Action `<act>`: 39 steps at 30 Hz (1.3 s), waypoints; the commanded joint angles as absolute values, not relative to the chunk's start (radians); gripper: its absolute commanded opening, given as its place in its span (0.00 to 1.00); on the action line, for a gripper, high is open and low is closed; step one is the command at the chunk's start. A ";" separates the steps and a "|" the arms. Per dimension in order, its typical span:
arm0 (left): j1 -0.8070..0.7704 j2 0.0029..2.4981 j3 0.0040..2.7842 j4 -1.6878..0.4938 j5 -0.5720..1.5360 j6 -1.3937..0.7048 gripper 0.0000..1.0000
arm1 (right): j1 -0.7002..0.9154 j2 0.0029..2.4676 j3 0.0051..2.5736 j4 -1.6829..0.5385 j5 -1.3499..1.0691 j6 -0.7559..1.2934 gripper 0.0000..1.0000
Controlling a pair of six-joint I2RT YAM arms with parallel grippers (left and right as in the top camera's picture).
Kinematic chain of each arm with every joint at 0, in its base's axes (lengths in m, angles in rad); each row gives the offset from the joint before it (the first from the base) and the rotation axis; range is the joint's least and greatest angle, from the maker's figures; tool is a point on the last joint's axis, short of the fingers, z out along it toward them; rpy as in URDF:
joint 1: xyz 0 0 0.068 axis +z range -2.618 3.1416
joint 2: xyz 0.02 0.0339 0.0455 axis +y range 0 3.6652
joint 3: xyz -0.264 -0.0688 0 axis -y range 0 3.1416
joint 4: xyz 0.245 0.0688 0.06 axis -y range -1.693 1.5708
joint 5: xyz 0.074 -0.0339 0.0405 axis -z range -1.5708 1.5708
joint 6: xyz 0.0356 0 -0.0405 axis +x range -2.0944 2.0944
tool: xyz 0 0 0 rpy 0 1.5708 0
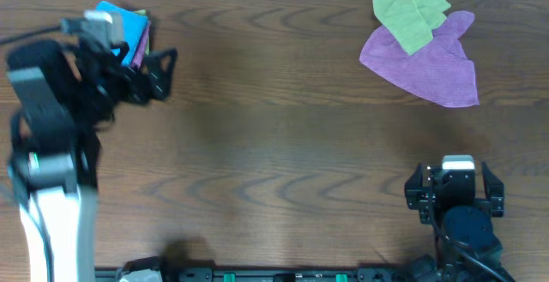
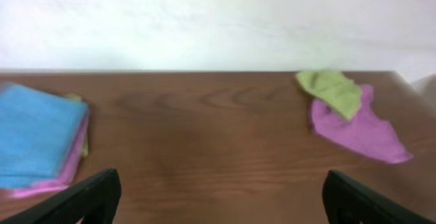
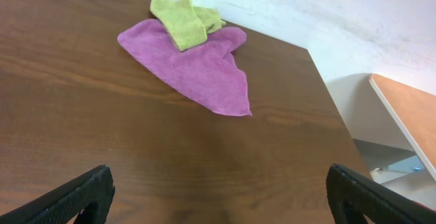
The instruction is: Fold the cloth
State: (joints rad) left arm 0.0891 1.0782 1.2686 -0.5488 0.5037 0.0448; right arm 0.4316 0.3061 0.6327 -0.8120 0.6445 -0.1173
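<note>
**Jaws.** The left gripper (image 2: pixel 219 191) is released, its jaws spread wide with only bare table (image 2: pixel 204 135) in the gap. The right gripper (image 3: pixel 219 186) is likewise released and empty. It sits at 5 o'clock on the table, well apart from all fabric.

**Task item.** The cloth (image 2: pixel 37 137) lies at 10 o'clock from the left jaws in the wrist view, and at the table's 11 o'clock corner in the overhead view. It appears already folded into a flat block. It rests on a purple layer (image 2: pixel 48 185), with a yellow-green edge (image 1: pixel 142 14) showing at the far side.

**Hazards to guard against:**
1. Double pick. The cloth lies directly on the purple layer, so a deep pinch likely takes both.
2. Stack disturbance. The left arm (image 1: pixel 43 119) hangs just beside the stack, and a sideways sweep may drag or unfold it.
3. Edge loss. The stack sits near the table's far edge, and a push toward 12 o'clock may send it off.
4. Wrong target. The loose purple cloth (image 3: pixel 197 67) and the yellow-green cloth (image 3: pixel 178 21) at 1 o'clock are not your item.
</note>
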 commanded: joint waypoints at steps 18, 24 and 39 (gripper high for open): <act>-0.097 0.228 0.563 -0.490 0.070 0.108 0.96 | 0.439 0.302 0.635 -0.813 0.654 -0.129 0.99; -0.014 0.125 0.352 -0.350 0.070 0.021 0.95 | 0.439 0.302 0.635 -0.813 0.654 -0.129 0.99; 0.059 0.029 0.136 -0.273 0.060 -0.050 0.95 | 0.439 0.302 0.635 -0.813 0.654 -0.129 0.99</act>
